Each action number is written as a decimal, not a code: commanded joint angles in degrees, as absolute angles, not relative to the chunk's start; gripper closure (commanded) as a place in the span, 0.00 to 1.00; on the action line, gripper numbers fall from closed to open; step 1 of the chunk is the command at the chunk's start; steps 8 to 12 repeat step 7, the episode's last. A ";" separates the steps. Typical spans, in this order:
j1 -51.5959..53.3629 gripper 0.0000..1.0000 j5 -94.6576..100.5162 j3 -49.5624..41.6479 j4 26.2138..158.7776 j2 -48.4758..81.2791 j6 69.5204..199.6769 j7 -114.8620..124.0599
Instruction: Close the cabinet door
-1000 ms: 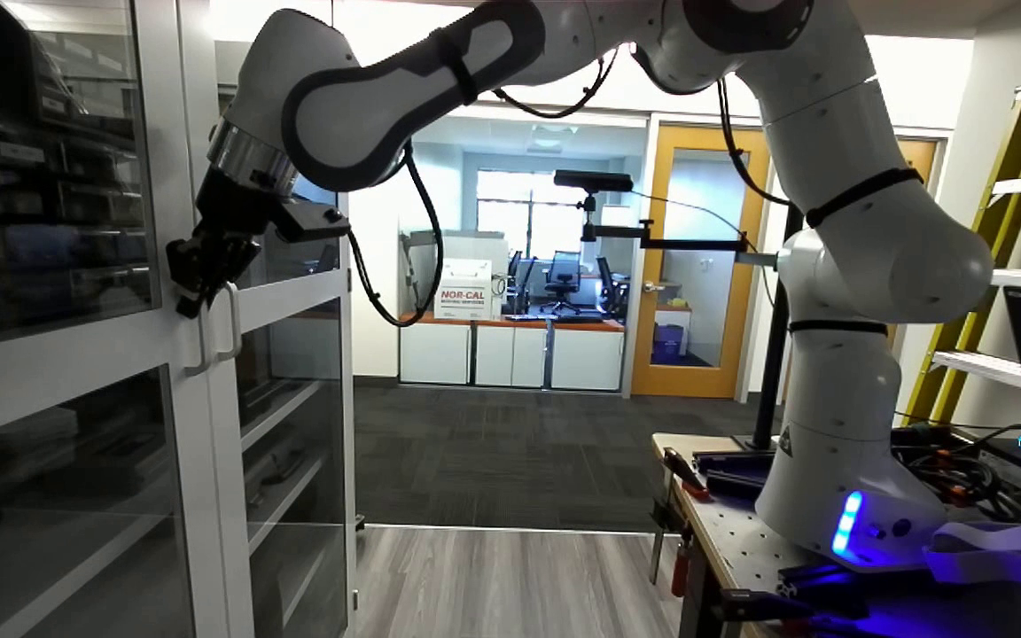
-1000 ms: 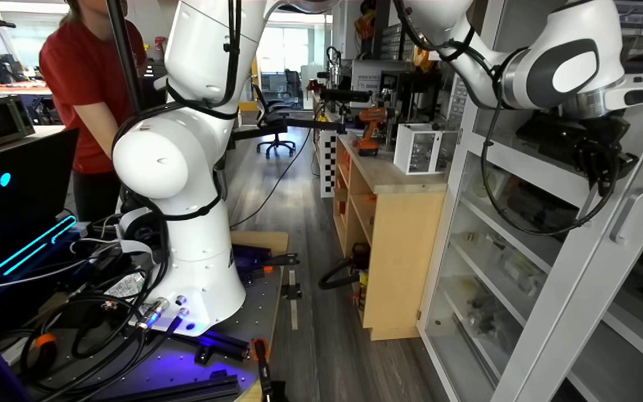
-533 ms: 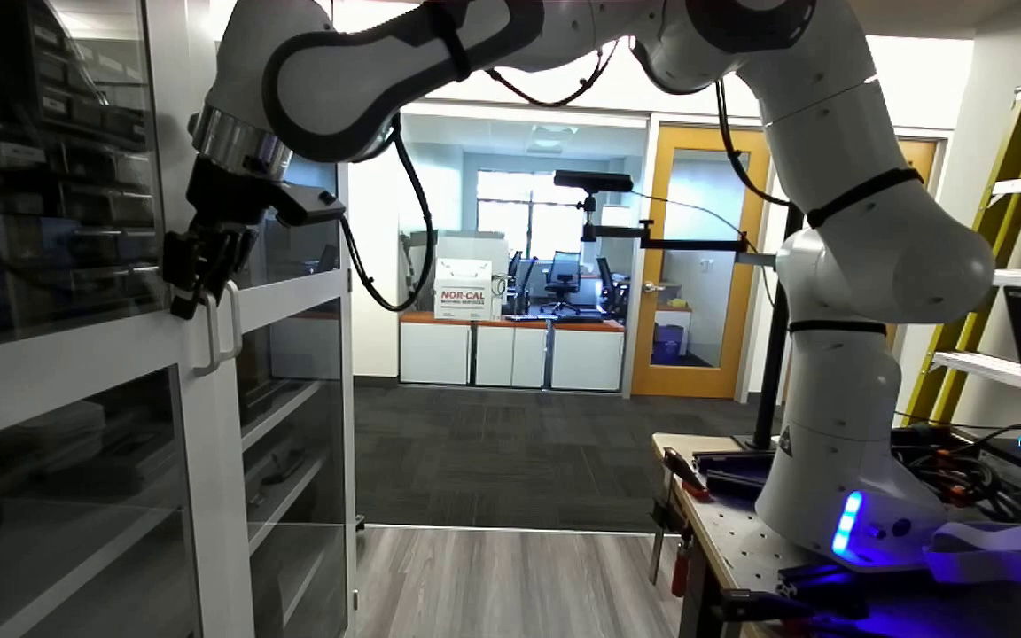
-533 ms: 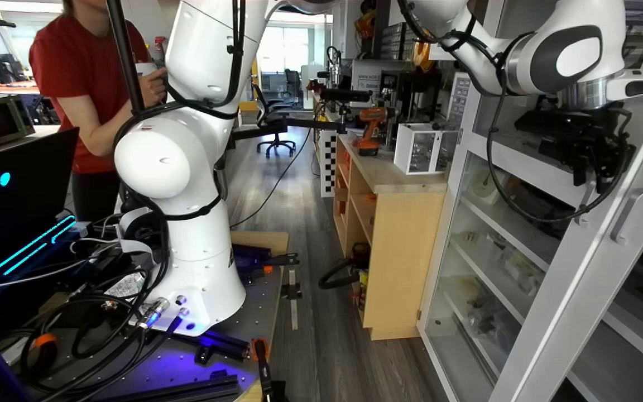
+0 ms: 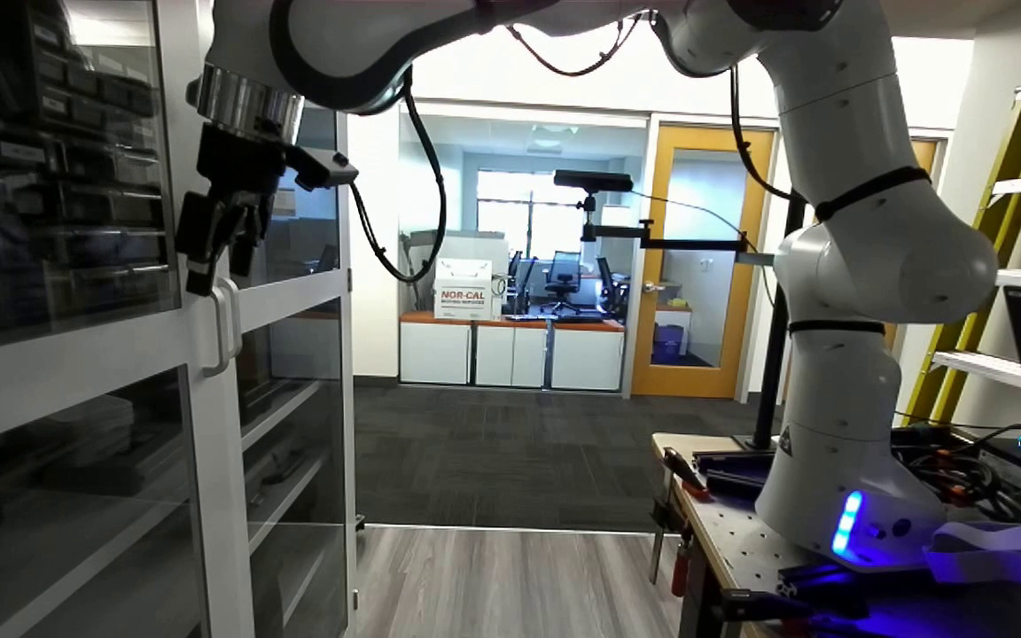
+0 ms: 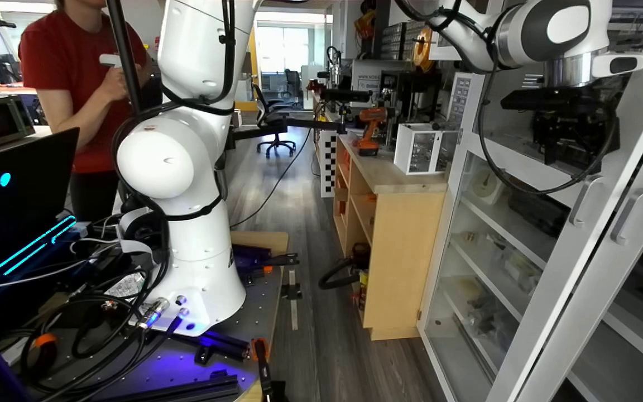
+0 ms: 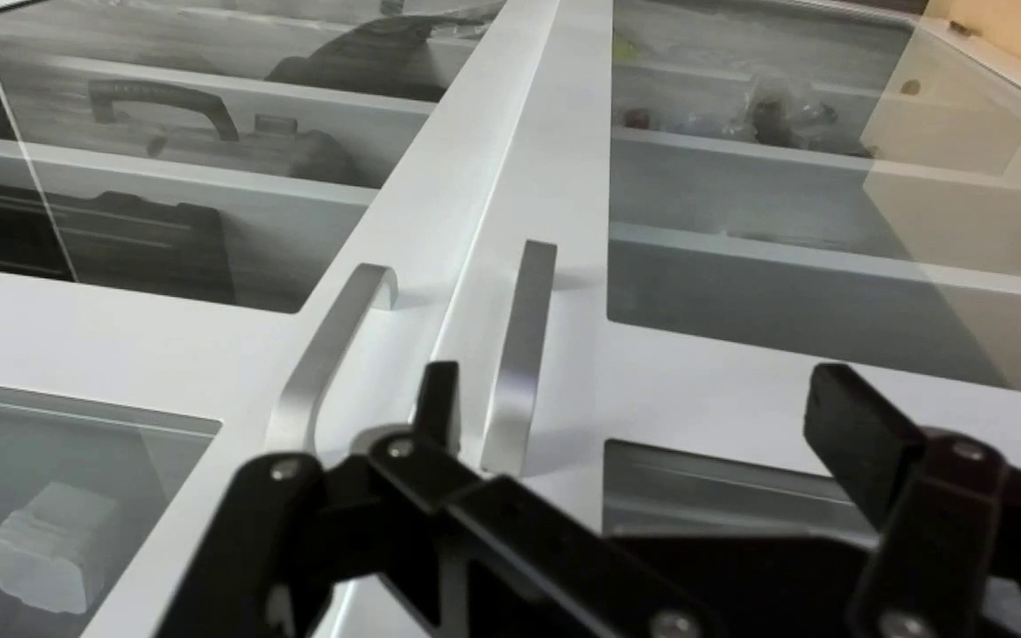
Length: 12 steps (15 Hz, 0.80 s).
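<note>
The cabinet door [image 5: 112, 354], white-framed with glass panes, stands slightly ajar. A narrow dark gap runs between its edge [image 6: 556, 279] and the neighbouring door. Just above its silver handle [image 5: 218, 354] is my gripper [image 5: 222, 275], fingers spread apart and pointing down. From the wrist view, the gripper [image 7: 635, 381] is open with nothing held; the door's handle [image 7: 524, 354] appears between the fingers, nearer the left finger. Behind the arm's cable in an exterior view, the gripper [image 6: 578, 159] hangs in front of the door's upper pane. Whether a finger touches the door I cannot tell.
The neighbouring glass door [image 6: 600, 268] has its own handle [image 6: 628, 215] right beside. A wooden workbench [image 6: 405, 251] adjoins the cabinet. A black cable loop [image 6: 494, 162] hangs from the arm. A person in red [image 6: 76, 67] stands behind the arm's table [image 5: 697, 496].
My gripper's fingers have spread apart, and the arm has risen a little. The cabinet door has swung slightly towards the robot, revealing the dark gap. The person has shifted their hands.
</note>
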State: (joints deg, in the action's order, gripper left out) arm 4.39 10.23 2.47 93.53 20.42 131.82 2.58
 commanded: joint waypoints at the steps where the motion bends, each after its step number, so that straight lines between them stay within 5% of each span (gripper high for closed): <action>1: 5.18 0.00 11.26 1.68 99.14 13.60 126.46 3.24; 12: 4.61 0.00 9.81 2.44 98.15 13.44 123.82 2.66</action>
